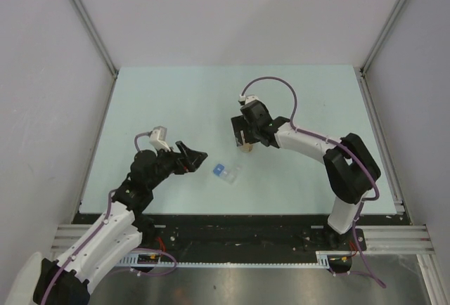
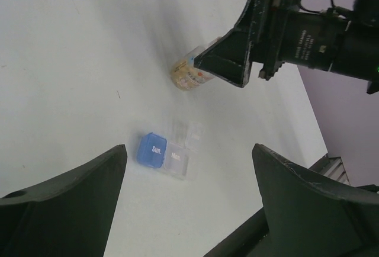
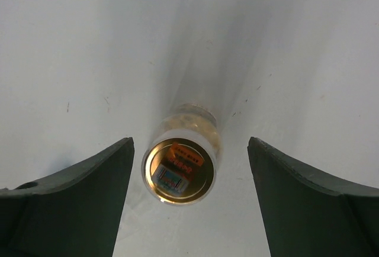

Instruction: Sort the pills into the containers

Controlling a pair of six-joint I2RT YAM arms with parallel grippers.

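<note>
A small clear jar (image 3: pixel 179 171) with a gold lid sits on the table. Tan pills (image 3: pixel 188 122) show through its wall. My right gripper (image 3: pixel 189 144) hangs over it, open, with one finger on each side and a gap to both. From above the jar (image 1: pixel 247 149) sits just below that gripper (image 1: pixel 244 136). A little pill box (image 2: pixel 166 153) lies flat, with one blue "Sun." lid (image 2: pixel 151 149) and a clear "Mon." cell beside it. My left gripper (image 2: pixel 189 156) is open and empty, just short of the box (image 1: pixel 225 173). No loose pills show on the table.
In the left wrist view the right gripper's black fingers (image 2: pixel 228 58) partly cover the jar (image 2: pixel 185 76). The pale table (image 1: pixel 176 101) is enclosed by grey walls with metal rails (image 1: pixel 88 27) at the back corners.
</note>
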